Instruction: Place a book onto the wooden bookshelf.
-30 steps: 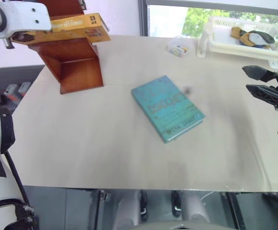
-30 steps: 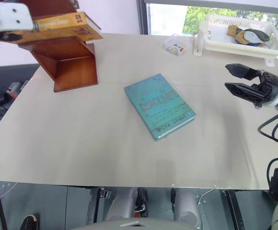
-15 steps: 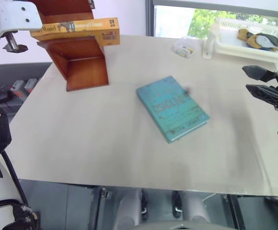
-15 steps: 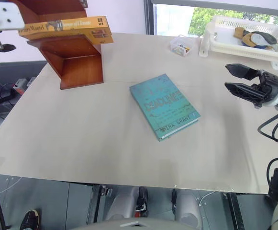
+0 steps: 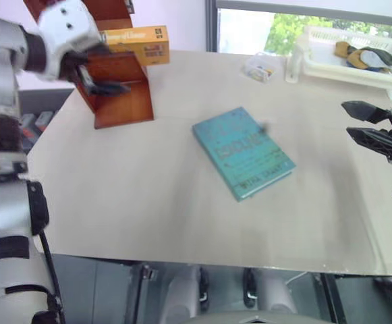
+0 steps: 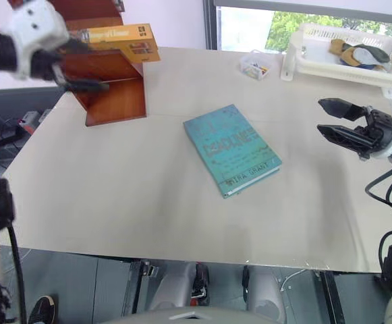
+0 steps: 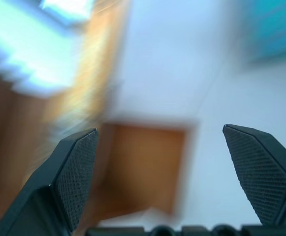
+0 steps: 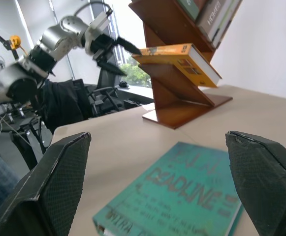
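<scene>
Several books share this scene, and only one matters to the task. Nearest, at the middle of the pale tabletop (image 6: pixel 148 202), the thin teal hardback book (image 6: pixel 231 148) lies flat and untouched, simply out of the way. To the right, the right gripper (image 6: pixel 339 123) hovers over the table's right side with its black fingers spread and nothing between them, apparently just waiting.

Farther back on the left, the left gripper (image 6: pixel 88 66) hangs in front of the small reddish-brown wooden bookshelf (image 6: pixel 111 91), fingers parted wide and empty; the left wrist view confirms the gap, though it is too smeared to say more. The thick orange-yellow paperback book (image 6: pixel 123 39) lies flat on a slanted tier of the shelf, its far end jutting out to the right past the side panel. That overhang probably comes from the tier being shorter than the book. In the right wrist view, more books stand on the tier above it. At the far right sits a white plastic basket (image 6: pixel 337 47).

Compared with a second ago, the book has left the gripper: the fingers have let go and the hand has swung down and rightward, away from it. By this showing the placing looks done.
</scene>
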`<state>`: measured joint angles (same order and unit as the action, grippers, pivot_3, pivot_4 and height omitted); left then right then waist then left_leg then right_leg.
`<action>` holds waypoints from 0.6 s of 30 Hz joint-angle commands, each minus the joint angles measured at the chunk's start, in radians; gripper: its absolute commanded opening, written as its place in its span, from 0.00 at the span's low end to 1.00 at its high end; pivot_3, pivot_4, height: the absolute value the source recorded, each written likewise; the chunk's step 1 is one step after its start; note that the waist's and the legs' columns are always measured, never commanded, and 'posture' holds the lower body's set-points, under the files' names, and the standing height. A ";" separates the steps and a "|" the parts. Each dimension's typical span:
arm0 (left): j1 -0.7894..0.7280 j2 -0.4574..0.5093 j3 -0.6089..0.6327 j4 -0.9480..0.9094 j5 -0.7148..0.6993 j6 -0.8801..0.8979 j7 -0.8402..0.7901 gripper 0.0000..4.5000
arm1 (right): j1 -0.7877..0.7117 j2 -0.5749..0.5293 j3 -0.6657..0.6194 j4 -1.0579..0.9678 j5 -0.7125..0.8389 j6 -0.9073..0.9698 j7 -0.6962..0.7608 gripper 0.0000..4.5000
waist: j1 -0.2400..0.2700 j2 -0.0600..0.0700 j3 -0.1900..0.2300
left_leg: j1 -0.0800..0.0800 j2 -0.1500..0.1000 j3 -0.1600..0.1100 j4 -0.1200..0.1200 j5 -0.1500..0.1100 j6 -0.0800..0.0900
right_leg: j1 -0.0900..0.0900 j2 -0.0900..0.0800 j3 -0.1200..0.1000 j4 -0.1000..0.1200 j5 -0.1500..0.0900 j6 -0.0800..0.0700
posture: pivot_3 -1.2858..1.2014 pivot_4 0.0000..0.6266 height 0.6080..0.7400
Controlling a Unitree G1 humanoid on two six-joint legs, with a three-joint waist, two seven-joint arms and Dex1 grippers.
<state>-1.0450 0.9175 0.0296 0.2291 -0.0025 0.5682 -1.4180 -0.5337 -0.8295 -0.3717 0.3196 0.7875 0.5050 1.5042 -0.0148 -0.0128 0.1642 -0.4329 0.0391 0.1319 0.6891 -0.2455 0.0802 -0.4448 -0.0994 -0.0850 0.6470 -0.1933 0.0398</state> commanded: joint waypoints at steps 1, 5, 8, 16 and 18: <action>0.239 -0.064 0.168 -0.380 -0.212 0.218 0.059 0.99 | 0.063 -0.043 -0.062 -0.079 0.033 0.030 -0.003 1.00 | -0.001 0.001 -0.001 | 0.001 0.000 0.000 -0.001 0.000 0.000 | 0.000 0.000 0.001 0.000 0.000 0.000 | 0.52 0.24 0.79; 0.503 -0.143 0.251 -0.627 -0.406 0.367 0.124 0.99 | 0.143 -0.055 -0.077 -0.120 0.027 0.040 -0.015 1.00 | -0.002 0.001 -0.001 | 0.003 0.001 0.000 -0.001 0.001 -0.001 | 0.001 0.003 0.001 0.000 0.000 0.000 | 0.52 0.24 0.79; 0.634 -0.222 0.269 -0.658 -0.444 0.408 0.253 0.99 | 0.217 -0.059 -0.069 -0.139 -0.015 0.008 -0.028 1.00 | 0.006 0.001 -0.001 | 0.012 0.002 -0.003 -0.002 0.002 -0.003 | 0.012 0.004 0.000 -0.003 -0.003 0.003 | 0.52 0.24 0.79; 0.838 -0.262 0.305 -0.637 -0.461 0.319 0.414 0.99 | 0.339 -0.068 -0.027 -0.088 -0.193 -0.174 -0.074 1.00 | 0.007 0.002 -0.002 | 0.020 0.001 -0.008 -0.003 -0.001 -0.007 | 0.023 -0.004 -0.005 -0.006 -0.004 -0.003 | 0.52 0.24 0.79; 0.882 -0.264 0.334 -0.639 -0.493 0.306 0.421 0.99 | 0.359 -0.067 -0.031 -0.083 -0.211 -0.195 -0.083 1.00 | 0.008 0.002 -0.003 | 0.020 0.001 -0.010 -0.003 -0.001 -0.007 | 0.023 -0.004 -0.006 -0.006 -0.002 -0.006 | 0.52 0.24 0.79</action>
<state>-0.1785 0.6462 0.3186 -0.3967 -0.4600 0.9033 -1.0054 -0.1729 -0.8771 -0.3889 0.2458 0.5861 0.3423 1.4300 -0.0073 -0.0110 0.1617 -0.4138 0.0397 0.1213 0.6853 -0.2459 0.0734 -0.4222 -0.1036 -0.0921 0.6409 -0.1958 0.0339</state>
